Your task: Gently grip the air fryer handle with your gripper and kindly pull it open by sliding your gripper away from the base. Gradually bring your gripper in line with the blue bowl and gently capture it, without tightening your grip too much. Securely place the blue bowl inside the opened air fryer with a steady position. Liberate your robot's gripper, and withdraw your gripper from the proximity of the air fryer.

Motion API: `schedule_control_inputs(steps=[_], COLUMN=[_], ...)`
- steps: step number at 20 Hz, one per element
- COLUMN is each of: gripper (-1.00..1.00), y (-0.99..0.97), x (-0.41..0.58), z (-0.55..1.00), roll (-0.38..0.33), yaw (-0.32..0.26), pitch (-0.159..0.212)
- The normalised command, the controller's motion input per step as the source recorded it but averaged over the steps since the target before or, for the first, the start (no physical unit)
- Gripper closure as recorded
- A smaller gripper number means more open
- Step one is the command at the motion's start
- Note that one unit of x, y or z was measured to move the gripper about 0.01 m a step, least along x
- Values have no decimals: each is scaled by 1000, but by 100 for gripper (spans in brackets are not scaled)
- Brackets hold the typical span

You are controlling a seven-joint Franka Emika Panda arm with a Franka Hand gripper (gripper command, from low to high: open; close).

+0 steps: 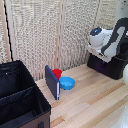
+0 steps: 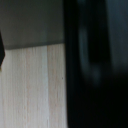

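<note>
The air fryer (image 1: 106,67) is a black box standing on the wooden table at the exterior view's right. The white arm (image 1: 106,39) bends down over its top. My gripper's fingers are hidden there, so their state does not show. The air fryer handle cannot be made out. The blue bowl (image 1: 67,83) sits upright on the table near the middle, well apart from the arm. In the wrist view a blurred black mass (image 2: 95,65), most likely the air fryer, fills one side very close to the camera, beside bare wood (image 2: 30,90). One fingertip shows at that view's left edge.
A dark blue flat panel (image 1: 52,82) stands upright just beside the bowl, with a red round object (image 1: 57,73) behind it. A large black fabric bin (image 1: 20,97) fills the exterior view's lower left. A woven screen (image 1: 45,30) backs the table.
</note>
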Motion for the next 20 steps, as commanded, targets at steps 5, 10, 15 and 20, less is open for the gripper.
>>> schedule_control_inputs(steps=[5,10,15,20], gripper=[100,100,100,100], y=[-36,-6,-3,64], x=[0,26,-33,-9], z=[0,-1,197,7], roll=[0,44,235,364], yaw=[-28,-132,-216,-177], pitch=[0,25,108,167])
